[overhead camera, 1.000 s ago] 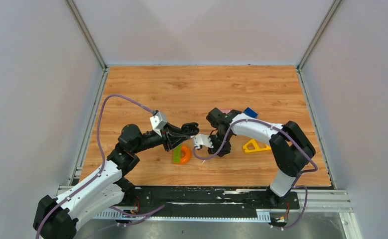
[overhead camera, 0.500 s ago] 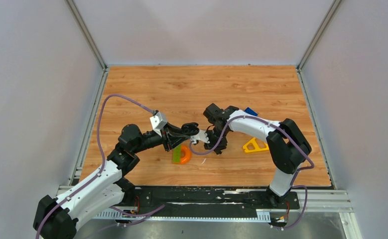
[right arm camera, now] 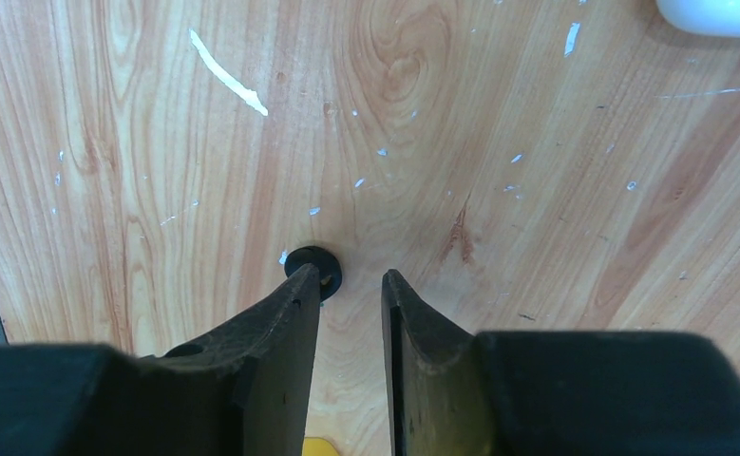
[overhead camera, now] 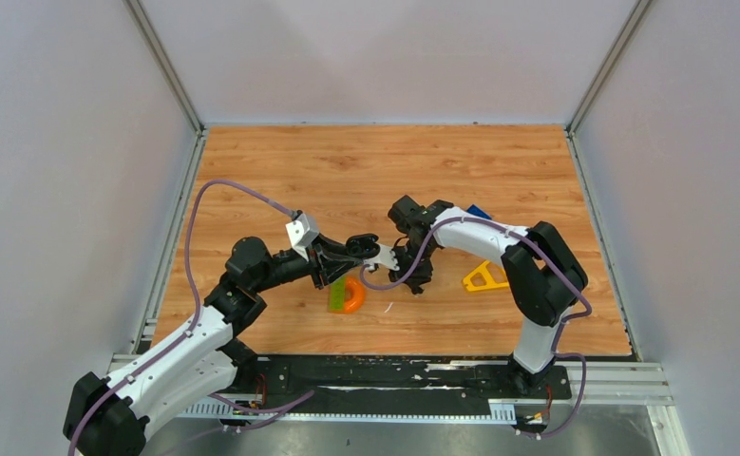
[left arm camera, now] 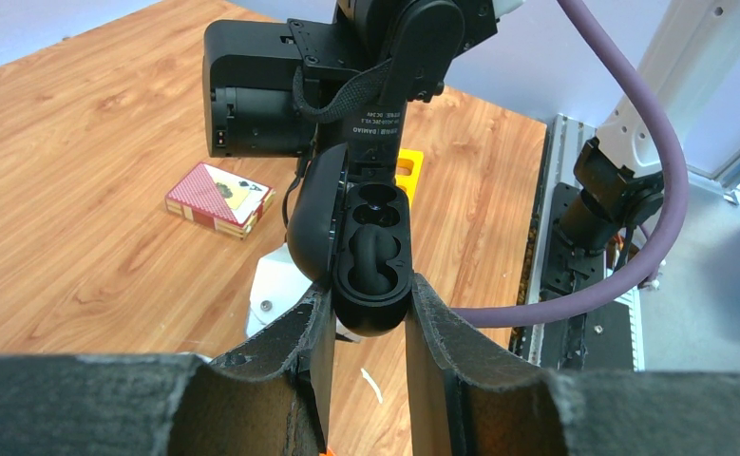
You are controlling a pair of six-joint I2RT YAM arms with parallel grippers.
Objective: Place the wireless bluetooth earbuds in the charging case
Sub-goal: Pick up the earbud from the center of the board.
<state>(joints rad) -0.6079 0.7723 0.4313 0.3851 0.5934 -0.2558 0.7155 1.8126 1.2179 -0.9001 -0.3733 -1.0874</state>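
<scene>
Top camera looks down; right wrist camera faces tabletop (right arm camera: pixel 537 190) closely.

The left arm (overhead camera: pixel 180 347) comes up from the lower left of the overhead frame and stretches toward the centre with its forearm nearly level. The left gripper (left arm camera: pixel 370 285) is clamped on the lower end of an open black charging case (left arm camera: pixel 373 252) (lid hinged to the left in the wrist view). The right arm (overhead camera: pixel 484 242) stands at the lower right, elbow high, folded back toward the centre. The right gripper (right arm camera: pixel 350 280) points straight down, fingers a narrow gap apart with nothing between them. The two grippers sit close together at mid-frame.
</scene>
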